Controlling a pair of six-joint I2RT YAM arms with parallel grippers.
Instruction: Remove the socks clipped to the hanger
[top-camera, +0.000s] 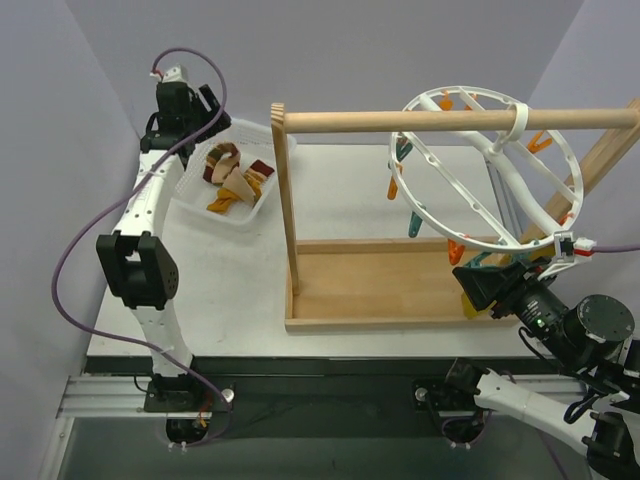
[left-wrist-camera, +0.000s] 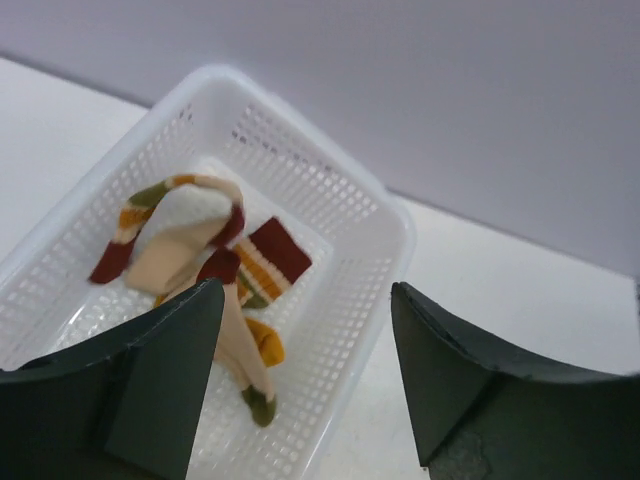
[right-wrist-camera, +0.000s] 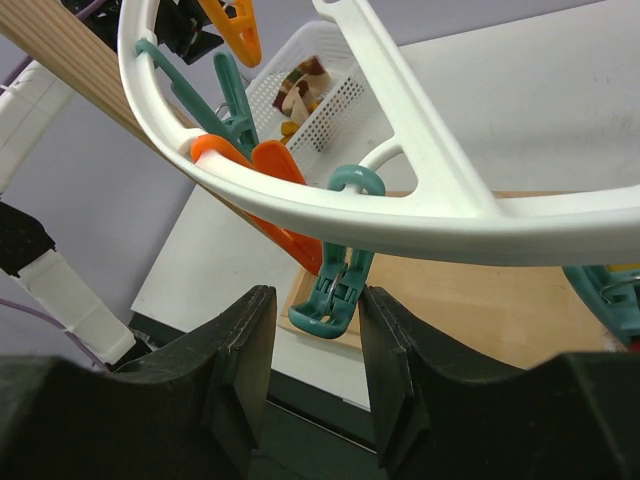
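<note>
socks, we count at least three, heaped in one basket; one hanger tilts. left tool gapes empty; right tool flanks a clip, grip unclear.

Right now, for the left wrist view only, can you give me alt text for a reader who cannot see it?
The left gripper hangs open above a white mesh basket holding several socks, striped and mustard, in a loose pile. The basket sits on a white table before a plain grey wall.
</note>
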